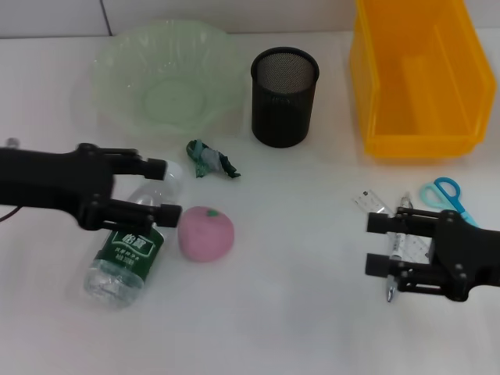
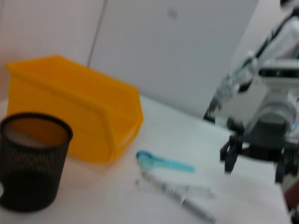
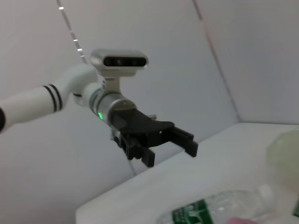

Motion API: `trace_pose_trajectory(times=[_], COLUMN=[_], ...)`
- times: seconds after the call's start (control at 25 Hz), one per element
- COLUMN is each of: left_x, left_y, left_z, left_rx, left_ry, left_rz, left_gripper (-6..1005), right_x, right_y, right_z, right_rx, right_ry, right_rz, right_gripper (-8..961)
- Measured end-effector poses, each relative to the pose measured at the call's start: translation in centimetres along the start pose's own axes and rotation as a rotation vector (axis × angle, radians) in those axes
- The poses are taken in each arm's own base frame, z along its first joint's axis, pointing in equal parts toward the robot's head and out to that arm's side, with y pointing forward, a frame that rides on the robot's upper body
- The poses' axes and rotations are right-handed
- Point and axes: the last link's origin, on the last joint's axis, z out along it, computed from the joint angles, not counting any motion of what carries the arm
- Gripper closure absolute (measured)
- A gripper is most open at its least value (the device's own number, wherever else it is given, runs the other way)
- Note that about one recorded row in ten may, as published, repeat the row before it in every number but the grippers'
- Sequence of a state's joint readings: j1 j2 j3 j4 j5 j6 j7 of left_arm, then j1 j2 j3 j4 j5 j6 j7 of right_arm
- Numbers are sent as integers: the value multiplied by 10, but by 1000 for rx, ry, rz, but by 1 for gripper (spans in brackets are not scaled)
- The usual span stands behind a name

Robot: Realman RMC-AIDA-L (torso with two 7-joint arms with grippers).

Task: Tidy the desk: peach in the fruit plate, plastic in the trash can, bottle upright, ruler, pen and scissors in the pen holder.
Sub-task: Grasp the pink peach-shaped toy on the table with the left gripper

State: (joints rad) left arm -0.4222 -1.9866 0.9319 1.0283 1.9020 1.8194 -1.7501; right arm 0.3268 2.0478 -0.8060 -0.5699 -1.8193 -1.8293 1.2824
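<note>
- The left tool [image 1: 166, 190] is hovering with its fingers spread apart over the neck end of the bottle [image 1: 129, 250], gripping nothing.
- The bottle is lying on its side on the white tabletop [image 1: 281, 297], its cap end under the left tool and its green-labelled body pointing toward the robot.
- The pink peach [image 1: 206, 233] is sitting just beside the bottle, on the side toward the right arm.
- The crumpled plastic [image 1: 209, 160] is lying between the peach and the pale green fruit plate [image 1: 117, 58].
- The right tool [image 1: 376, 244] is hanging with its fingers apart over the ruler [image 1: 375, 205] and pen [image 1: 390, 291].
- The blue scissors [image 1: 444, 194] are lying just beyond the right tool.
- The black mesh pen holder [image 1: 284, 98] is standing between the fruit plate and the yellow bin [image 1: 419, 78].
</note>
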Motion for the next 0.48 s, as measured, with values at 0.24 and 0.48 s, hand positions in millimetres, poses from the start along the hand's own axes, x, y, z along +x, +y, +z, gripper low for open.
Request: trace_pose_trajectory(times=[0.24, 0.48], left_x=[38, 48], left_y=[-14, -18], left_z=[54, 98], left_rx=[52, 129], left_ry=[-329, -513], left_rz=[38, 110], left_gripper=[136, 135], right_x=[8, 15], right_y=[-2, -4], right_z=[-11, -12], right_rx=[72, 113], right_ry=[-4, 3], right_rz=[25, 42], right_gripper=[254, 254])
